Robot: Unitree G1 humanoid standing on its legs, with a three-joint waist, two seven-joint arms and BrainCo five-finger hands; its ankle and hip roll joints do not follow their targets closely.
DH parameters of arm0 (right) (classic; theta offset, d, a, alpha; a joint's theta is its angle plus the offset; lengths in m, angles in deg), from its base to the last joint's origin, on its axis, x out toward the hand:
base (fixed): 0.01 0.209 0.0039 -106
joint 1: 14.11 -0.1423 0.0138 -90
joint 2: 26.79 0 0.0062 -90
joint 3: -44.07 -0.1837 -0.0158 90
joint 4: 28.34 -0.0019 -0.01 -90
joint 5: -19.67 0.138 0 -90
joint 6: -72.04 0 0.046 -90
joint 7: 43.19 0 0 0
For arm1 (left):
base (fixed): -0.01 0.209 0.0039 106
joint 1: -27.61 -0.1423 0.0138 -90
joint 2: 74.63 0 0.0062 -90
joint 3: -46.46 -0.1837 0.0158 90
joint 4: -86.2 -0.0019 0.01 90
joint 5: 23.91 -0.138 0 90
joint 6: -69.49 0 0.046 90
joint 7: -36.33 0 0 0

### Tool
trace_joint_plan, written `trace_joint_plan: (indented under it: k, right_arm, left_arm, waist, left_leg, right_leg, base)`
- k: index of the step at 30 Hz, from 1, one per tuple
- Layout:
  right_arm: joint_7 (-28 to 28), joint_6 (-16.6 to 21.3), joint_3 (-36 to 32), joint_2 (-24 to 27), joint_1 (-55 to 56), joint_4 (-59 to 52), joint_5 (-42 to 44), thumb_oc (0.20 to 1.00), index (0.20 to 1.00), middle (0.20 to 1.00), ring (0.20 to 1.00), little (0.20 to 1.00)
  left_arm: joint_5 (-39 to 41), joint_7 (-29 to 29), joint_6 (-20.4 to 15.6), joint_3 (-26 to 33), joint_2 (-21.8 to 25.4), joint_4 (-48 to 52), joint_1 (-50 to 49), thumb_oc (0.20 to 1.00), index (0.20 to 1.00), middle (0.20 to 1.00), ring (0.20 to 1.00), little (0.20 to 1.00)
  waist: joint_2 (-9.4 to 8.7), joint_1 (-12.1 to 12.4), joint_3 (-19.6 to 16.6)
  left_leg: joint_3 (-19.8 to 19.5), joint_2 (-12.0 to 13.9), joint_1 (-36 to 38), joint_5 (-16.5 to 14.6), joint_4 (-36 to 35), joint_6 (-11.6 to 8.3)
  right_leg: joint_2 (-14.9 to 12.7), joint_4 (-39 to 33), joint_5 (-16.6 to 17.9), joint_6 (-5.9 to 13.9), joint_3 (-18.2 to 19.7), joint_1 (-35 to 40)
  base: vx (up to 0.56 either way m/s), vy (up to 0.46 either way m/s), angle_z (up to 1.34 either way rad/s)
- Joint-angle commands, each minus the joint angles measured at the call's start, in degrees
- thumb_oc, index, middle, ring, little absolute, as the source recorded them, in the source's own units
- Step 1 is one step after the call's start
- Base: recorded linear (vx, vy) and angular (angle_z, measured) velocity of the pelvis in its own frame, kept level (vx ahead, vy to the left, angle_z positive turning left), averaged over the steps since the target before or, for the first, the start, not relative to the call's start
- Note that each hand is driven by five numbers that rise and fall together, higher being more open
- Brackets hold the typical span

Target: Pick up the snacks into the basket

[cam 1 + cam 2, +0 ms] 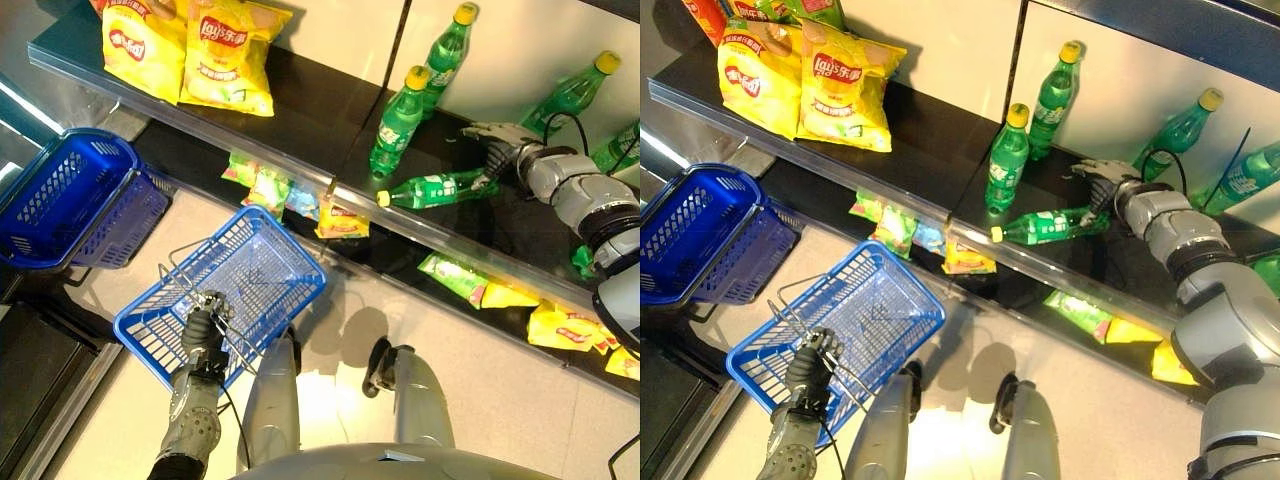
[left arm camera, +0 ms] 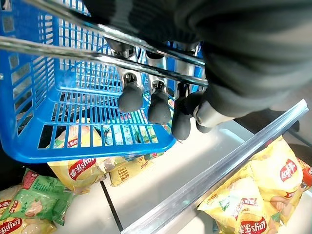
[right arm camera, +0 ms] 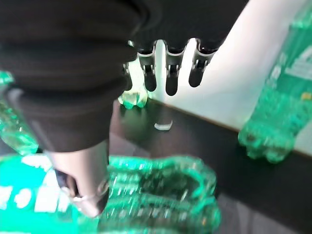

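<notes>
The snacks: two yellow chip bags (image 1: 185,50) lie on the upper shelf (image 1: 300,105) at 11 o'clock, and small snack packets (image 1: 270,187) sit on the lower shelf beneath its metal edge. None are in the blue basket (image 1: 235,290), which hangs over the floor at 7 o'clock, its wire handle (image 2: 97,46) enclosed by the curled fingers of the left hand (image 1: 205,330). At 2 o'clock the right hand (image 1: 495,140) hovers with fingers spread and relaxed over the base of a toppled green soda bottle (image 1: 435,188), holding nothing; upright green bottles (image 1: 400,120) stand just beside it. We judge three risks. The hand may close on a bottle, not a snack. A nudge could roll the lying bottle off the shelf edge. A sweep of the arm could fell the standing bottles. A second, darker blue basket (image 1: 70,195) rests at 9 o'clock.
</notes>
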Motion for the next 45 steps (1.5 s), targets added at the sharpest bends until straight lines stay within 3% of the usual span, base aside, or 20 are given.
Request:
trace_joint_plan:
  k: [1, 21, 24, 25, 26, 27, 29, 30, 31, 36, 37, 45]
  right_arm:
    - [-0.7, 0.1, 0.6, -0.2, -0.5, 1.5, 1.7, 1.0, 1.0, 1.0, 1.0, 1.0]
    - [-2.5, -2.6, -3.2, -7.3, 2.3, 14.9, -2.4, 1.0, 1.0, 1.0, 1.0, 1.0]
    - [-2.9, -3.0, -3.5, -7.8, 2.6, 15.3, -3.7, 1.0, 1.0, 1.0, 1.0, 1.0]
    - [-2.9, -3.0, -3.4, -8.0, 2.3, 15.1, -3.9, 0.915, 0.915, 0.915, 0.915, 0.915]
    - [-3.2, -3.0, -3.6, -8.0, 2.8, 15.2, -4.2, 0.222, 0.222, 0.222, 0.222, 0.222]
    - [-3.4, -3.1, -3.8, -8.1, 2.9, 15.5, -4.1, 0.2, 0.2, 0.2, 0.2, 0.2]
    - [-3.4, -3.3, -3.8, -8.1, 2.9, 15.7, -4.2, 0.2, 0.2, 0.2, 0.2, 0.2]
    - [-3.6, -3.5, -4.1, -7.8, 2.4, 15.9, -4.4, 0.2, 0.2, 0.2, 0.2, 0.2]
    - [-3.6, -3.5, -4.0, -7.9, 2.5, 15.9, -4.4, 0.2, 0.2, 0.2, 0.2, 0.2]
    - [-4.1, -3.5, -3.7, -7.1, 1.7, 15.2, -5.2, 0.2, 0.2, 0.2, 0.2, 0.2]
    - [-4.1, -3.4, -3.5, -6.7, 1.6, 15.1, -5.4, 0.2, 0.2, 0.2, 0.2, 0.2]
    - [-3.8, -2.7, -1.8, -4.7, 1.6, 12.8, -6.5, 0.2, 0.2, 0.2, 0.2, 0.2]
  left_arm:
    - [-0.8, -3.5, -2.8, -0.7, 0.4, 9.6, -0.6, 0.2, 0.2, 0.2, 0.2, 0.2]
    - [1.2, -3.7, -2.6, -2.3, 0.9, 18.7, -0.9, 0.2, 0.2, 0.2, 0.2, 0.2]
    - [1.3, -3.3, -2.6, -2.2, 1.0, 18.7, -0.8, 0.2, 0.2, 0.2, 0.2, 0.2]
    - [1.3, -3.2, -2.8, -2.0, 1.0, 18.6, -0.6, 0.2, 0.2, 0.2, 0.2, 0.2]
    - [1.2, -3.3, -2.6, -2.2, 0.9, 18.6, -0.4, 0.2, 0.2, 0.2, 0.2, 0.2]
    - [1.2, -3.2, -2.8, -2.2, 1.0, 18.5, -0.4, 0.2, 0.2, 0.2, 0.2, 0.2]
    - [1.3, -3.2, -2.8, -2.0, 1.0, 18.4, -0.5, 0.2, 0.2, 0.2, 0.2, 0.2]
    - [1.5, -3.1, -2.7, -2.0, 1.0, 18.5, -0.5, 0.2, 0.2, 0.2, 0.2, 0.2]
    - [1.5, -3.1, -2.6, -2.0, 1.0, 18.4, -0.6, 0.2, 0.2, 0.2, 0.2, 0.2]
    - [1.7, -3.4, -2.4, -2.0, 1.0, 18.3, -0.7, 0.2, 0.2, 0.2, 0.2, 0.2]
    - [1.7, -3.4, -2.4, -2.0, 1.1, 18.3, -0.5, 0.2, 0.2, 0.2, 0.2, 0.2]
    - [1.5, -3.6, -2.7, -1.8, 1.4, 17.6, -0.1, 0.2, 0.2, 0.2, 0.2, 0.2]
  waist:
    - [1.11, 0.7, -1.4]
    - [3.98, 3.8, 2.0]
    - [4.32, 4.0, 2.1]
    - [4.29, 3.8, 1.9]
    - [4.42, 3.9, 1.8]
    - [4.51, 4.0, 1.7]
    - [4.47, 4.0, 1.6]
    - [4.38, 3.7, 1.1]
    - [4.41, 3.8, 1.2]
    - [4.17, 3.3, 0.6]
    - [4.08, 3.1, 0.4]
    - [3.47, 2.5, -0.2]
  left_leg:
    - [2.3, -1.5, -0.5, 1.1, -0.5, 3.35]
    - [1.0, -2.4, -3.8, 3.3, -1.0, 3.15]
    - [0.8, -2.5, -3.8, 1.5, 0.2, 2.86]
    - [1.0, -2.6, -4.4, 3.4, -0.7, 3.2]
    - [1.0, -2.5, -4.6, 3.3, -0.7, 3.21]
    - [0.8, -2.4, -4.0, 1.4, 0.3, 2.92]
    - [0.7, -2.4, -4.1, 1.4, 0.4, 2.93]
    - [1.0, -2.5, -5.0, 3.2, -0.3, 3.31]
    - [0.8, -2.4, -4.5, 1.3, 0.7, 2.98]
    - [1.0, -2.3, -4.5, 1.1, 0.9, 3.11]
    - [1.1, -2.4, -5.0, 2.9, 0.0, 3.45]
    - [1.1, -2.2, -4.5, 2.3, 0.5, 3.43]
  right_leg:
    - [0.9, -1.8, 6.1, 2.62, 1.1, -1.5]
    - [0.2, -0.8, 6.1, 2.33, -0.2, -4.1]
    - [0.1, 0.7, 4.5, 2.85, 0.0, -4.3]
    - [0.1, -0.4, 6.1, 2.31, -0.3, -4.8]
    - [0.0, -0.2, 6.2, 2.35, -0.3, -5.0]
    - [0.0, 0.9, 4.5, 2.93, 0.0, -4.6]
    - [0.0, 0.8, 4.5, 2.93, 0.0, -4.6]
    - [0.0, -0.1, 6.2, 2.38, -0.2, -5.4]
    - [0.1, 1.0, 4.6, 2.91, 0.1, -5.0]
    - [0.2, 1.2, 4.6, 2.9, 0.4, -5.2]
    - [0.1, 0.2, 6.3, 2.38, 0.1, -5.6]
    - [0.2, 0.4, 6.0, 2.51, 0.2, -5.2]
  base:
    - [0.0, 0.0, 0.0]
    - [-0.01, -0.018, 0.03]
    - [0.03, -0.022, 0.06]
    - [-0.08, 0.008, 0.06]
    - [-0.01, 0.001, 0.06]
    - [0.06, -0.01, 0.05]
    - [-0.01, -0.004, 0.03]
    - [-0.01, -0.002, 0.03]
    - [-0.01, 0.001, 0.04]
    - [-0.01, 0.011, 0.06]
    - [-0.08, 0.023, 0.02]
    - [-0.01, 0.003, 0.0]
